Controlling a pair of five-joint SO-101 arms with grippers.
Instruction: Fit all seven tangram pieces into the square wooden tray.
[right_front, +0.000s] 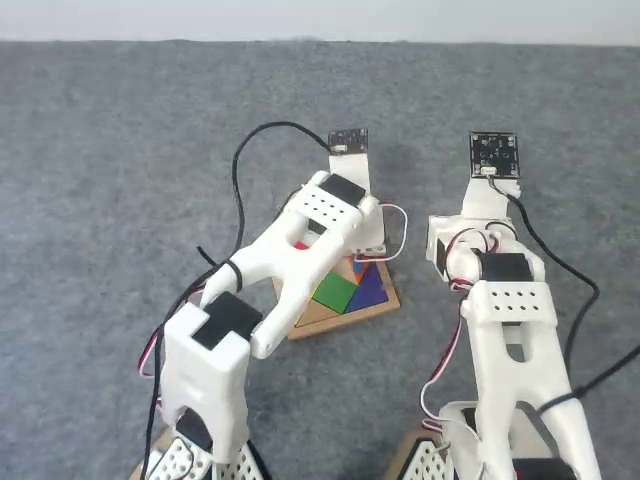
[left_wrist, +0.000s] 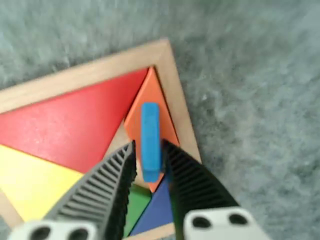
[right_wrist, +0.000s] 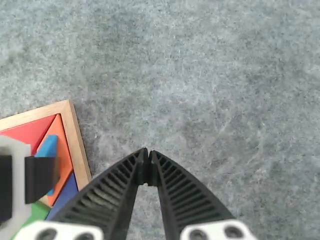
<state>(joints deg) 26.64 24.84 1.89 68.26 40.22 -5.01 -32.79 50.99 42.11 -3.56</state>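
The left fingers (left_wrist: 112, 182) pinch a light-blue piece (left_wrist: 150, 137) that stands on edge, and we see it held over the orange parallelogram (left_wrist: 150, 87) in one corner of the square wooden tray (left_wrist: 178, 100). The tray sits on the tabletop (right_wrist: 210, 65) between the two arms. Inside it lie a large red triangle (left_wrist: 75, 120), a yellow piece (left_wrist: 35, 180), a green piece (left_wrist: 139, 200) and a dark-blue piece (left_wrist: 157, 212). All are flat and straight-edged with a matte painted look. A sliver of bare wood (left_wrist: 116, 142) shows beside the orange, and the rim is pale, smooth wood.

We judge the risk to be this: let go upright, the blue piece may land on the orange parallelogram or lean on the rim instead of dropping flat into its gap. The smooth paint might also slip between the ribbed pads.

To the right, the right fingers (right_wrist: 180, 192) are pressed together on nothing, over the grey, fuzzy tabletop just beside the tray.
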